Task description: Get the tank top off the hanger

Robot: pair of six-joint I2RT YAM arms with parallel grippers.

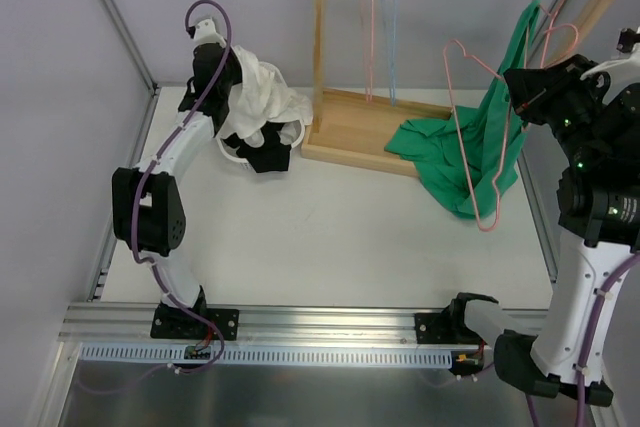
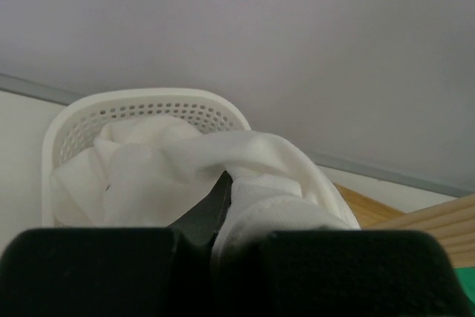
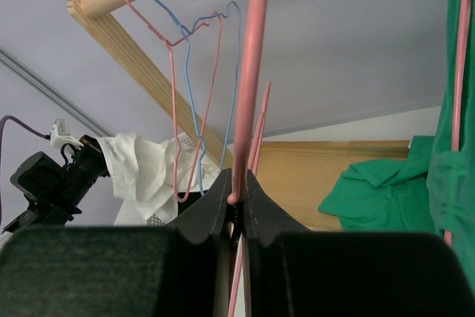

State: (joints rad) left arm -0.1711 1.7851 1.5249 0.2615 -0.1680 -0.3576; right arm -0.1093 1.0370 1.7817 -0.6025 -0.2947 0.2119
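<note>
Right wrist view: one right gripper (image 3: 236, 200), jaws pressed onto one thin pink wire hanger (image 3: 251, 50); one green cloth hanging just right of it.

Left wrist view: one left gripper (image 2: 223, 217), jaws pinching one bunched white cloth (image 2: 163, 161) above one white perforated plastic basket (image 2: 141, 110).

Top external view: four hangers counted, three pink plus one blue wire hanger (image 1: 391, 47). Green cloth draped from the right end of the single wooden rack (image 1: 350, 132) down onto its base and the white worktop (image 1: 330, 237). Cannot tell which hanger carries it.

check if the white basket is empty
Not empty: white cloth drapes into the basket, one end pinched in the left jaws.
</note>
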